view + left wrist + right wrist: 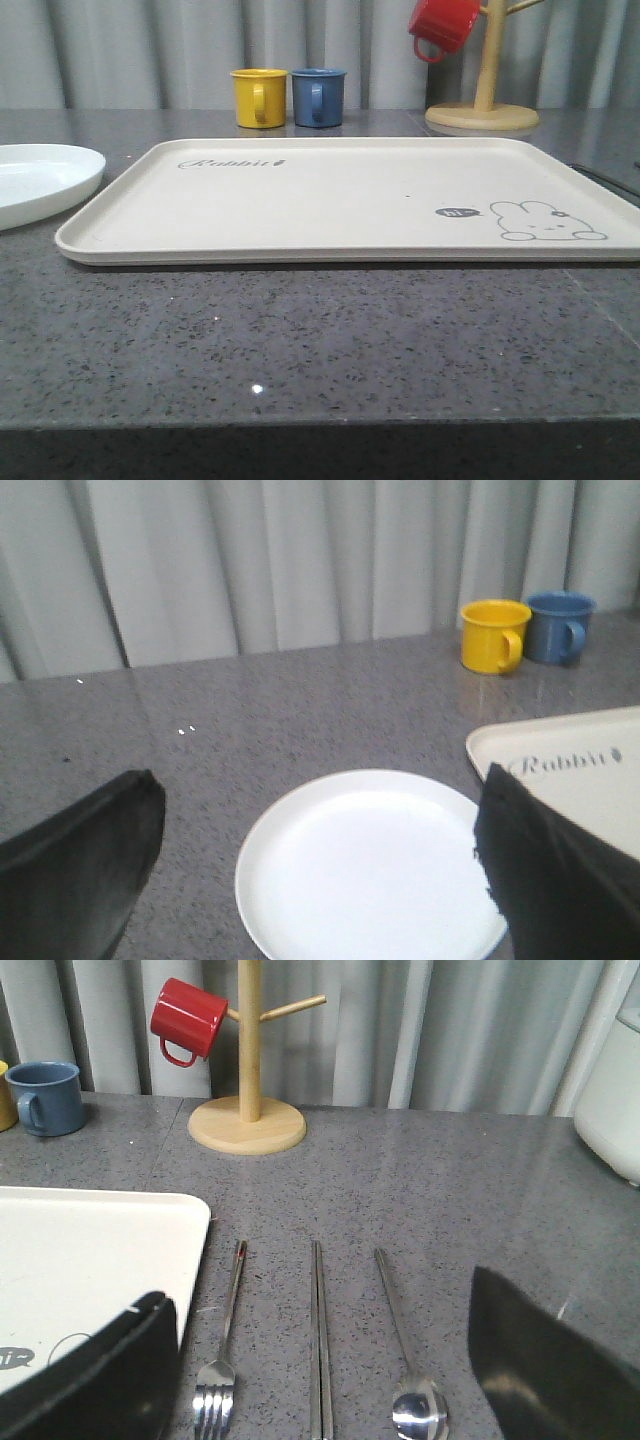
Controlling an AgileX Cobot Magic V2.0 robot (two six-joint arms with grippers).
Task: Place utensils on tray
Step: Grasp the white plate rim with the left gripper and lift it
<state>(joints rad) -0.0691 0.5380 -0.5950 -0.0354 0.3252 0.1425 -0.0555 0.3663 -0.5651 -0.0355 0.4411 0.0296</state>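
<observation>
The cream tray (340,200) with a bunny drawing lies bare in the middle of the grey countertop. A round white plate (40,180) sits just left of it. My left gripper (320,788) hovers open above the plate (370,870), its black fingers (70,870) spread to either side of it. Right of the tray (90,1250), a fork (228,1330), a pair of chopsticks (319,1340) and a spoon (400,1330) lie side by side on the counter. My right gripper (318,1290) is open above them, holding nothing.
A yellow mug (259,97) and a blue mug (318,96) stand behind the tray. At the back right is a wooden mug tree (484,100) with a red mug (443,25) hanging on it. A white appliance (612,1090) stands at the far right.
</observation>
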